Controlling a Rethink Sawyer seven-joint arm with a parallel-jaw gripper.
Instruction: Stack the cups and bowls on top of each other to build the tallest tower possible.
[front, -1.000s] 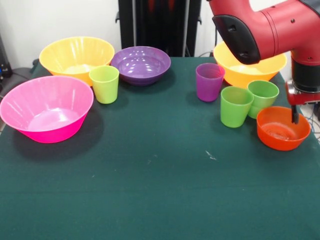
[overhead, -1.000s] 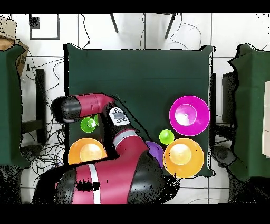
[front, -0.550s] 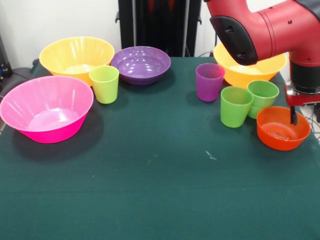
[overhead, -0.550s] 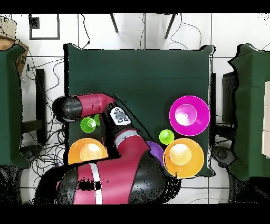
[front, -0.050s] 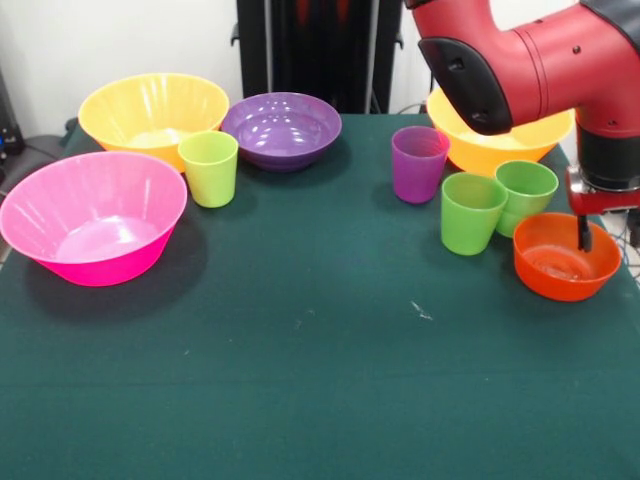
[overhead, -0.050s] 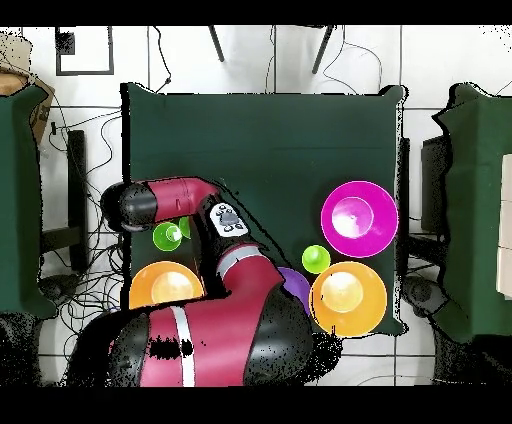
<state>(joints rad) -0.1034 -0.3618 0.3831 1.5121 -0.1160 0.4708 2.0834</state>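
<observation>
My gripper hangs at the table's right edge and reaches down into the small orange bowl. Left of that bowl stand two green cups and the purple cup, with a big orange-yellow bowl behind them. At the left are the pink bowl, the yellow-green cup, another orange-yellow bowl and the purple bowl. No tower shows: each cup and bowl stands alone. In the overhead view the arm hides the small orange bowl.
The red arm's thick link hangs over the right rear of the table. The green cloth covers the table. In the overhead view, other green tables stand on both sides.
The arm has drifted slightly left and the gripper has sunk a little inside the small orange bowl. No cup or bowl has moved.
</observation>
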